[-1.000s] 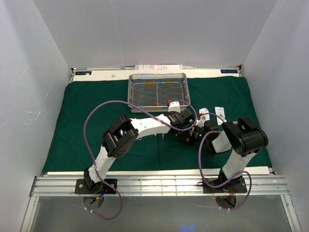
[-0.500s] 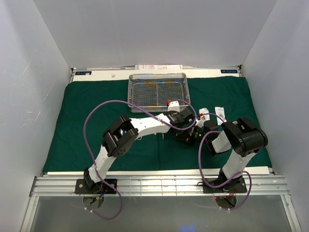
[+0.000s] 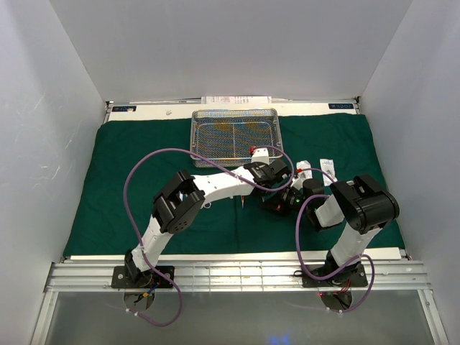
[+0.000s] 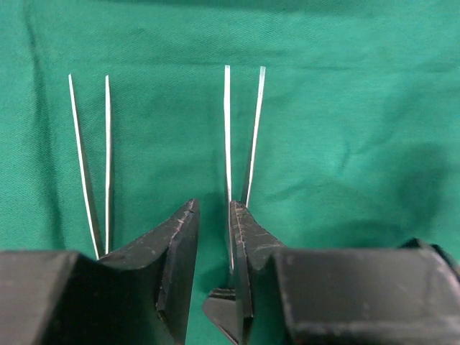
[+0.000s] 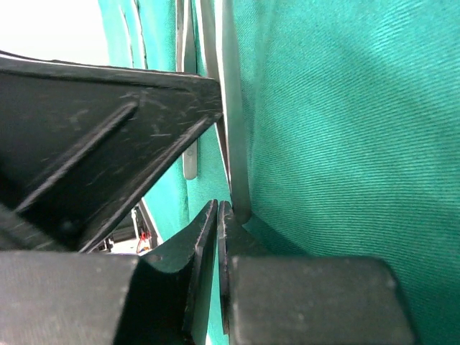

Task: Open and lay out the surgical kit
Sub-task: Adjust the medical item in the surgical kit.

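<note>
The dark green cloth (image 3: 129, 180) lies spread flat, with the silver wire-mesh tray (image 3: 233, 136) at its far middle. Two small white packets (image 3: 306, 169) lie right of centre. Two thin tweezers lie side by side on the cloth: one to the left (image 4: 92, 165) and one to the right (image 4: 241, 136). My left gripper (image 4: 213, 215) is narrowly open over the rear end of the right tweezers, which runs along its right finger (image 4: 248, 237). My right gripper (image 5: 218, 210) is shut, its tips touching that tweezers' rear end (image 5: 239, 205). The scissors are hidden.
Both arms meet at mid-cloth, the left gripper (image 3: 264, 185) right over the right gripper (image 3: 282, 202). White walls close in the left, right and back. A white paper (image 3: 236, 100) lies behind the tray. A metal rail runs along the near edge.
My left gripper has shifted very slightly over the tweezers. The right arm and the other things have not visibly moved.
</note>
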